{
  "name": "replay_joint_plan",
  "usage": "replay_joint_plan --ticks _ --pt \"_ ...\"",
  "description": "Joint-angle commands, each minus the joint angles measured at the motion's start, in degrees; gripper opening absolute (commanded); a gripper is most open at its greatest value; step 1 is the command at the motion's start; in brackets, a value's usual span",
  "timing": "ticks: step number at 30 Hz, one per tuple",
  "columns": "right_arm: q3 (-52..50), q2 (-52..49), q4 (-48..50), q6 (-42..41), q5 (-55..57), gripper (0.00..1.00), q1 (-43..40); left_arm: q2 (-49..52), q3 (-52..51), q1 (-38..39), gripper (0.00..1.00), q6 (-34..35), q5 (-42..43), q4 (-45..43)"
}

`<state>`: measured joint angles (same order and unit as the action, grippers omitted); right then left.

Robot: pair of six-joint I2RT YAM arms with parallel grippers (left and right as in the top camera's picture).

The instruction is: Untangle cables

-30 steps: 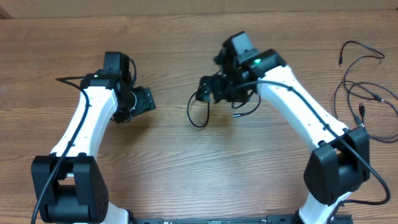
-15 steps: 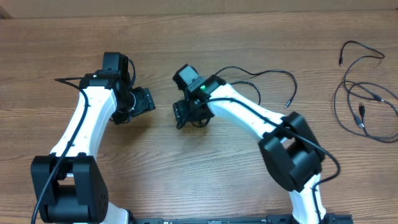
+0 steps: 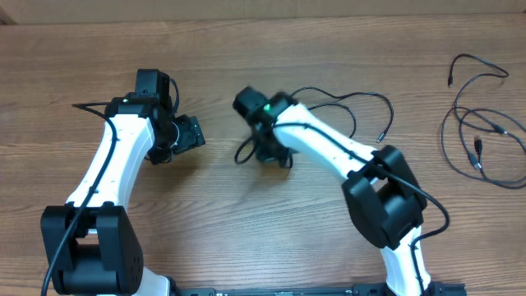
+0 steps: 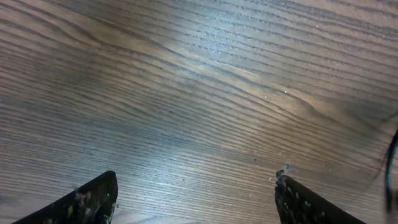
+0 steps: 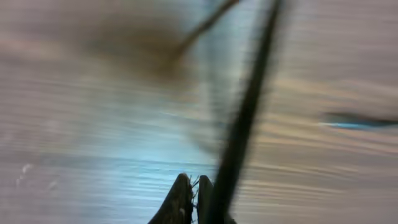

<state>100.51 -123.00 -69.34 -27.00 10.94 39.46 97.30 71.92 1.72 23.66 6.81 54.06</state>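
One thin black cable [image 3: 362, 96] arcs from behind my right arm to a plug near the table's middle. A small loop [image 3: 243, 152] of it sticks out left of my right gripper [image 3: 267, 154]. In the right wrist view that gripper [image 5: 194, 182] is shut, fingertips together. The blurred cable [image 5: 249, 106] runs down along the outside of its right finger; I cannot tell whether it is pinched. Several more cables [image 3: 481, 131] lie loosely looped at the far right. My left gripper [image 3: 193, 131] is open over bare wood [image 4: 194, 180], with nothing between its fingers.
A dark blurred strand [image 4: 390, 174] shows at the right edge of the left wrist view. The wooden table [image 3: 246, 49] carries nothing else. My right arm [image 3: 329, 148] stretches across the middle toward the left arm.
My right arm came down toward the table and its gripper went from open to shut. The long cable that it hid now shows. The left arm has not moved.
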Motion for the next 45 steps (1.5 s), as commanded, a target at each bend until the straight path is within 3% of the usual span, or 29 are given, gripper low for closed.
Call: replay_joint_plan --ticks 1,6,11,16,22,26,27,28,29,30,31,36,40,45 --pt "9.68 5.81 -7.13 -0.63 17.2 0.04 -5.6 0.07 0.33 -0.31 0.8 0.13 0.26 0.02" --pt "22.25 6.64 -21.11 1.95 37.44 0.04 -19.15 0.07 0.35 -0.28 0.8 0.15 0.28 0.13" --pt "26.29 6.64 -23.26 1.51 44.35 0.04 -32.39 0.07 0.33 -0.28 0.81 0.15 0.31 0.17" --pt "26.34 6.64 -22.73 -2.1 38.34 0.04 -44.26 0.07 0.33 -0.28 0.8 0.15 0.31 0.2" --pt "26.32 6.62 -21.35 -3.65 18.73 0.04 -57.55 0.07 0.33 -0.28 0.8 0.17 0.31 0.13" --pt "26.32 6.62 -20.92 -3.63 11.17 0.04 -62.14 0.07 0.33 -0.28 0.8 0.2 0.31 0.15" --pt "26.32 6.62 -20.92 -3.63 10.05 0.07 -62.99 0.07 0.33 -0.28 0.8 0.2 0.31 0.15" --pt "26.32 6.62 -20.9 -3.61 9.27 0.22 -63.6 0.07 0.33 -0.28 0.8 0.2 0.31 0.15" --pt "26.32 6.62 -20.79 -3.58 8.31 0.66 -64.35 0.07 0.33 -0.26 0.8 0.2 0.31 0.15" --pt "26.32 6.62 -20.83 -3.41 7.61 0.83 -64.74 0.07 0.33 -0.26 0.8 0.2 0.31 0.15" --pt "26.32 6.62 -20.76 -2.82 6.34 0.92 -65.07 0.07 0.33 -0.22 0.8 0.17 0.31 0.13" --pt "26.32 6.62 -20.76 0.52 1.29 1.0 -65.35 0.07 0.33 -0.2 0.81 0.2 0.31 0.13" --pt "26.29 6.62 -21.18 1.03 -2.64 1.0 -64.89 0.07 0.33 -0.2 0.81 0.17 0.48 0.13" --pt "26.23 6.62 -21.79 15.58 -20.26 1.0 -62.45 0.07 0.35 -0.15 0.82 -2.62 7.08 -2.32"
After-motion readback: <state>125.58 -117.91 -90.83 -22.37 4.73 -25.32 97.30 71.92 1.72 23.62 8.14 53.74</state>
